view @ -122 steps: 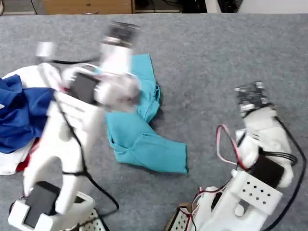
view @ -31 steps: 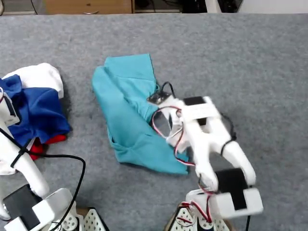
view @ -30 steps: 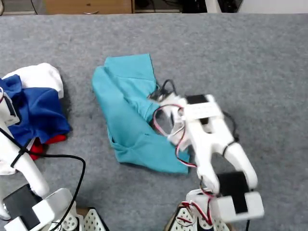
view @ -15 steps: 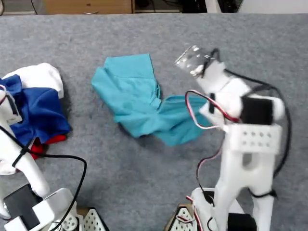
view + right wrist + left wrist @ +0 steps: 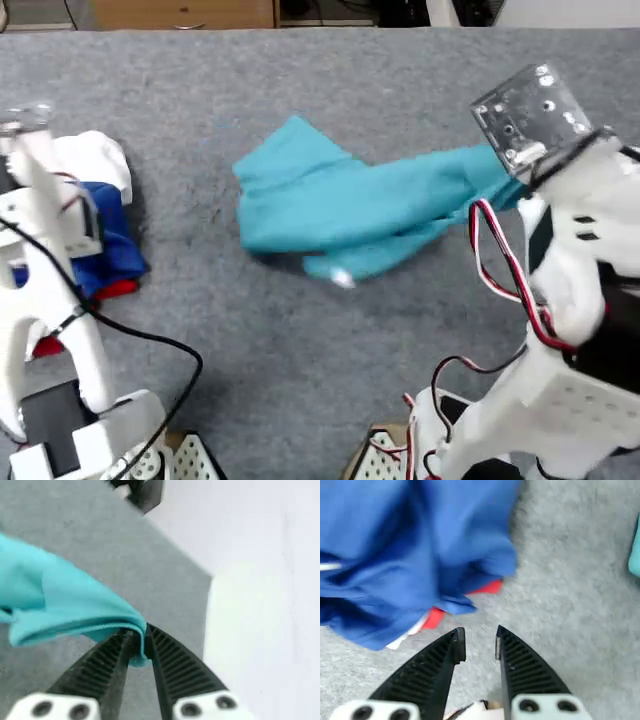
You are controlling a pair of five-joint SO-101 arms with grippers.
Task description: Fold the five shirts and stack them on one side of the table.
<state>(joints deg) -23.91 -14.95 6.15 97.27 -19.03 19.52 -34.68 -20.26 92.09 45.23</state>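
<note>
Seen from above, the teal shirt lies stretched across the middle of the grey table. One end is lifted toward the upper right, where the right arm rises. At the left edge the left arm stands over a heap: a blue shirt, a white shirt behind it, and a red shirt peeking out beneath.

In the left wrist view, the left gripper hovers over the table just beside the blue and red cloth. Its jaws are a narrow slit apart, with nothing between them.

In the right wrist view, the right gripper is pinched tight on an edge of the teal shirt, which trails away from it above the table.
</note>
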